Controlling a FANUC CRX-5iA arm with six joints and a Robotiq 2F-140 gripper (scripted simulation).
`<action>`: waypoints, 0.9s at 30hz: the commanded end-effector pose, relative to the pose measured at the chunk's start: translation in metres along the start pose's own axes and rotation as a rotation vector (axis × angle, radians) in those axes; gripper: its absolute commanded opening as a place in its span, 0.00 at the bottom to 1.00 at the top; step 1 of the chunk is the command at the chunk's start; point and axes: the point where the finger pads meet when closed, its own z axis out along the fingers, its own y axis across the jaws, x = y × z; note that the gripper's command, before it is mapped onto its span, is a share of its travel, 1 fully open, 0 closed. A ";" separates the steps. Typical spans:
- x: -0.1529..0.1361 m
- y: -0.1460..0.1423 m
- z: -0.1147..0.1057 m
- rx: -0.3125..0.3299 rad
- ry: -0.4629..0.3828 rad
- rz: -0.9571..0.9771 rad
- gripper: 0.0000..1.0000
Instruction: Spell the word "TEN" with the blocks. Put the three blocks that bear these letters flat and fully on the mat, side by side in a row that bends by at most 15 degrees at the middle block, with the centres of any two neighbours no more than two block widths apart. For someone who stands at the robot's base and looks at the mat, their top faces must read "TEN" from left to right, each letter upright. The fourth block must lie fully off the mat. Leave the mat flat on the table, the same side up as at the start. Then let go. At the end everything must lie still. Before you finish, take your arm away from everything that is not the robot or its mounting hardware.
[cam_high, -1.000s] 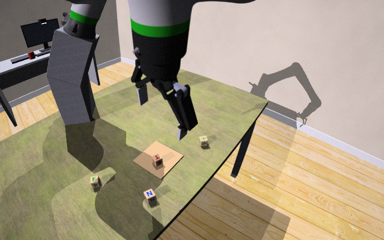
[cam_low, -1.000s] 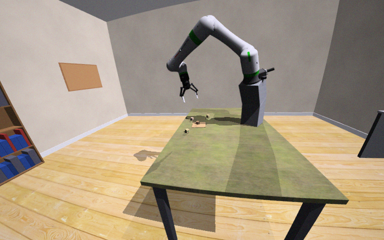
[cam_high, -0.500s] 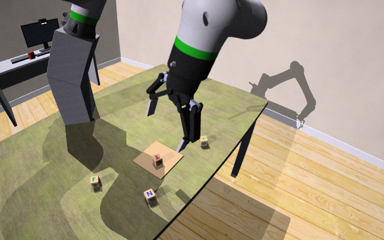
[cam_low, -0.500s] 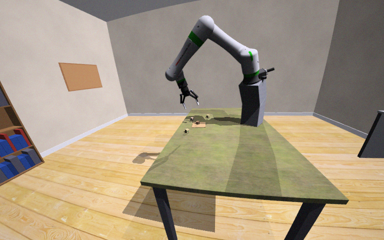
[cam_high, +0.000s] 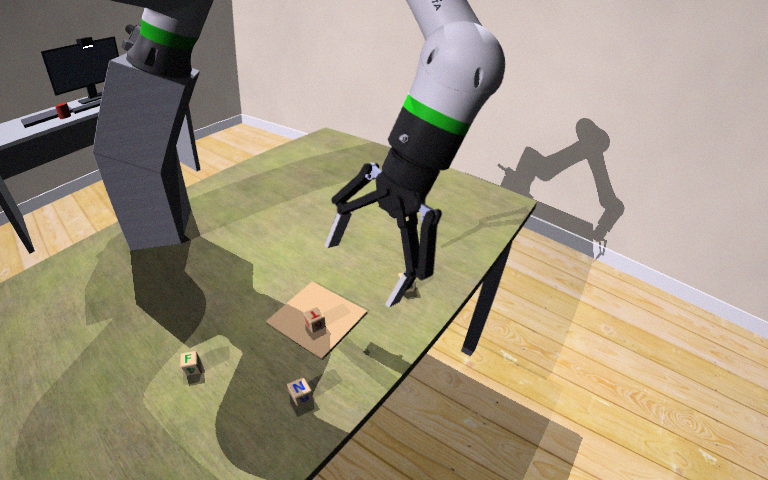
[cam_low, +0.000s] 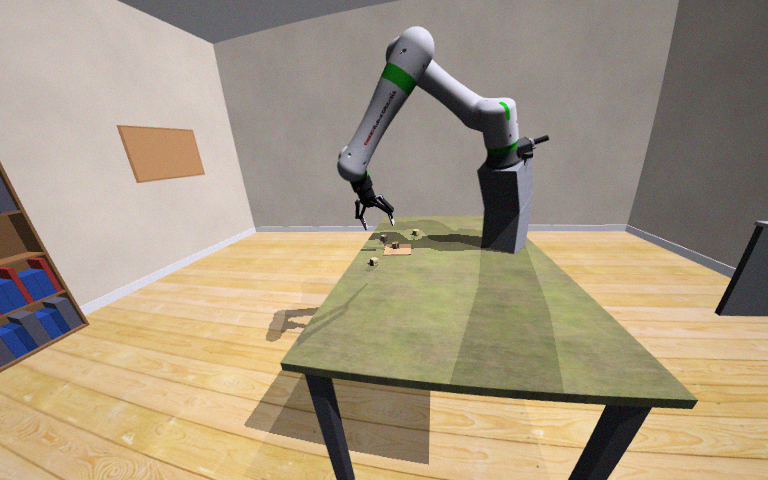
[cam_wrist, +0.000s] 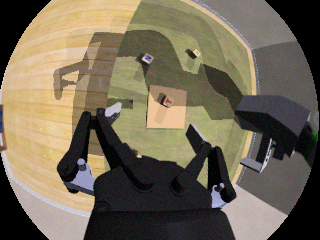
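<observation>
Claw aloft, fingers wide apart, empty; presumably ready to straddle a block. T block on mat. Half-hidden fourth block and N block lie toward bench's long edge opposite the pedestal; F block farther in. No E readable.

Wrist view facing mat, seemingly tilted

Hard shadows cross the sunlit table; the wrist view bulges fisheye-round.

The T block lies on the tan mat.
</observation>
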 end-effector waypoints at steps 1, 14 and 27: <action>-0.047 -0.006 0.008 0.094 0.071 -0.006 1.00; -0.146 0.001 0.014 0.224 0.061 -0.061 1.00; -0.161 0.005 0.015 0.240 0.053 -0.071 1.00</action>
